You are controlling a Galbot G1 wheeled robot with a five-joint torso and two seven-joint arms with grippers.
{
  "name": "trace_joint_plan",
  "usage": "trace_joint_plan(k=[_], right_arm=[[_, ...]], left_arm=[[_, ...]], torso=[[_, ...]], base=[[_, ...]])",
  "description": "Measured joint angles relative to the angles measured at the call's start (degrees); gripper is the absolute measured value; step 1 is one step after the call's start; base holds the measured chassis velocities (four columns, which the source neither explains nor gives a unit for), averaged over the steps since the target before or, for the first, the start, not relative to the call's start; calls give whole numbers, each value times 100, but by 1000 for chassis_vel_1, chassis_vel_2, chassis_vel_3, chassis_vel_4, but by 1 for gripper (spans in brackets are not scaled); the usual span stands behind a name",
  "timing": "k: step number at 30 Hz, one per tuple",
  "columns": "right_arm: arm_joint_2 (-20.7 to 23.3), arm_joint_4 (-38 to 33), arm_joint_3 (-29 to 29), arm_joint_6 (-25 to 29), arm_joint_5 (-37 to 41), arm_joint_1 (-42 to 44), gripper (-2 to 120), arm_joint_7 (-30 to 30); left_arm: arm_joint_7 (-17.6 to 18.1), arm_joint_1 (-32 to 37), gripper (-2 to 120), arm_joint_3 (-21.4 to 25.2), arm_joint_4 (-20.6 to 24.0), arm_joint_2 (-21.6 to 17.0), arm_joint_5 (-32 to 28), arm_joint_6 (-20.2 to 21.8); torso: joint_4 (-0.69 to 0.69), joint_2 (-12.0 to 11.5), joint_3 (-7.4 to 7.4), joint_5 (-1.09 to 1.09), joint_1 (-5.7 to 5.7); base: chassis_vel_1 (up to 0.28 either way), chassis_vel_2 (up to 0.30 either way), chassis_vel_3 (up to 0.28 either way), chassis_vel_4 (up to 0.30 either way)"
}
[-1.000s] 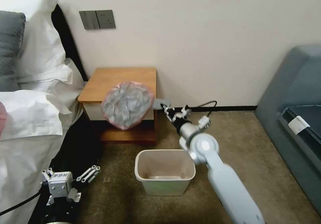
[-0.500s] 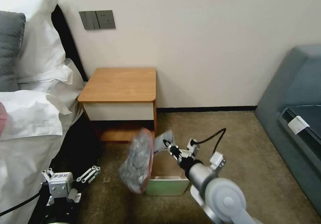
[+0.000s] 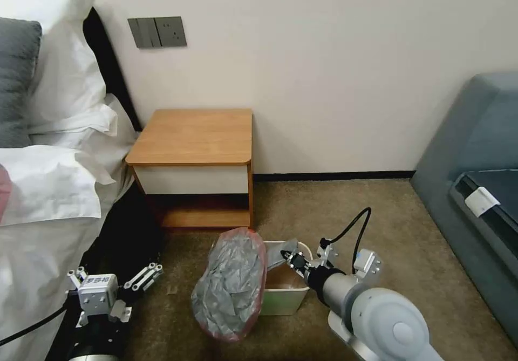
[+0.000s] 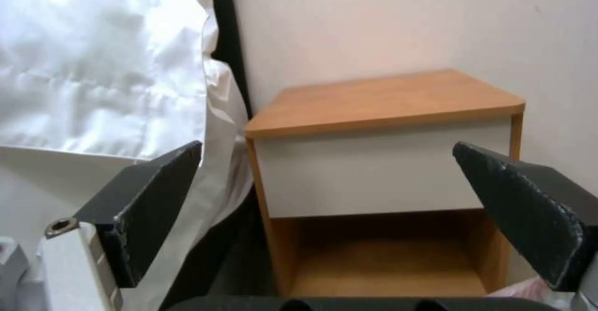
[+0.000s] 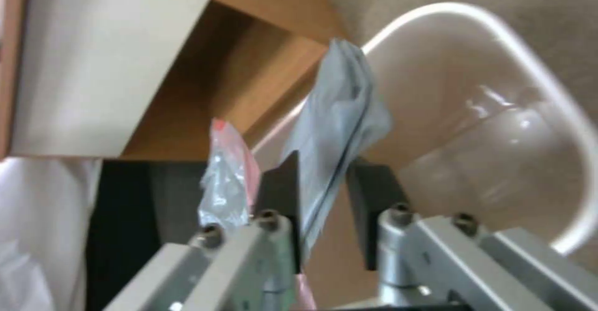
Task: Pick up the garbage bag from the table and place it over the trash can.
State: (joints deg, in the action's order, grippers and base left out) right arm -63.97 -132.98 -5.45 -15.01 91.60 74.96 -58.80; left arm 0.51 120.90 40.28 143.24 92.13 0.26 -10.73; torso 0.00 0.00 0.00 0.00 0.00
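Fingers (image 5: 283,194) of right gripper (image 3: 287,255) release garbage bag (image 3: 232,285) over trash can (image 3: 283,300).

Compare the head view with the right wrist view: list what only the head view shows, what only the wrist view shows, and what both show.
Head view alone: the left gripper, open and low beside the bed, the wall switches and the sofa.

Right wrist view alone: the right gripper's fingers up close, opening, with a fold of the garbage bag between them.

Both: the garbage bag draped at the trash can, the can's rim, the table behind, and the right gripper.
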Motion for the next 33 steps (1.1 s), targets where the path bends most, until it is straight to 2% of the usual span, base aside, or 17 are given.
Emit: trace_joint_plan(k=[4, 6, 7, 8, 10, 13, 16, 17, 20, 21, 25, 28, 30, 32, 33], right_arm=[[-26, 0, -59, 32, 111, 2, 30, -349], [-66, -42, -242, 59, 472, 43, 43, -811], [-77, -66, -298, 70, 532, 62, 47, -927], [-77, -66, -298, 70, 532, 62, 47, -927], [-80, -134, -412, 96, 533, 115, 57, -1023], [-73, -183, -515, 99, 500, 151, 64, -1019], [-76, -198, -783, 67, 409, 201, 78, -801], [-76, -198, -783, 67, 409, 201, 78, -801], [-4, -100, -1129, 92, -606, 417, 95, 139], [-4, -100, -1129, 92, -606, 417, 95, 139], [171, 92, -1435, 359, -2202, 781, 100, 1507], [183, 110, -1564, 403, -2409, 859, 100, 1693], [155, 107, -1754, 432, -2549, 950, 100, 1760], [149, 107, -1769, 436, -2563, 960, 100, 1762], [104, 102, -1837, 454, -2632, 1015, 100, 1764]], left_arm=[[5, -39, 100, -7, 0, 0, -12, 0], [14, -84, 100, -39, 0, -4, -26, 0], [15, -107, 100, -51, -5, -16, -33, 0], [15, -107, 100, -51, -5, -16, -33, 0], [16, -167, 100, -79, -52, -43, -43, -1], [25, -215, 100, -117, -119, -66, -47, 1], [51, -275, 100, -275, -297, -170, -37, 10], [51, -275, 100, -275, -297, -170, -37, 10], [211, -535, 100, -819, -686, -383, -107, 206], [211, -535, 100, -819, -686, -383, -107, 206], [489, -873, 100, -1392, -1181, -654, -330, 588], [600, -992, 100, -1490, -1300, -707, -377, 701], [976, -1196, 100, -1697, -1376, -784, -592, 1045], [1036, -1222, 100, -1724, -1376, -793, -631, 1101], [1323, -1341, 100, -1840, -1376, -832, -754, 1402]], torso=[[0, 0, 0, 0, 0], [0, 0, 0, 0, 0], [0, 0, 0, 0, 0], [0, 0, 0, 0, 0], [0, 0, 0, 0, 0], [0, 0, 0, 0, 0], [0, 0, 0, 0, 0], [0, 0, 0, 0, 0], [0, 0, 0, 0, 0], [0, 0, 0, 0, 0], [0, 0, 0, 0, 0], [-1, 0, 0, 0, 0], [-1, 0, 0, 0, 0], [-1, 0, 0, 0, 0], [-1, 0, 0, 0, 0]], base=[[0, 0, 0, 0], [0, 0, 0, 0], [0, 0, 0, 0], [0, 0, 0, 0], [0, 0, 0, 0], [0, 0, 0, 0], [0, 0, 0, 0], [0, 0, 0, 0], [0, 0, 0, 0], [0, 0, 0, 0], [0, 0, 0, 0], [0, 0, 0, 0], [0, 0, 0, 0], [0, 0, 0, 0], [0, 0, 0, 0]])
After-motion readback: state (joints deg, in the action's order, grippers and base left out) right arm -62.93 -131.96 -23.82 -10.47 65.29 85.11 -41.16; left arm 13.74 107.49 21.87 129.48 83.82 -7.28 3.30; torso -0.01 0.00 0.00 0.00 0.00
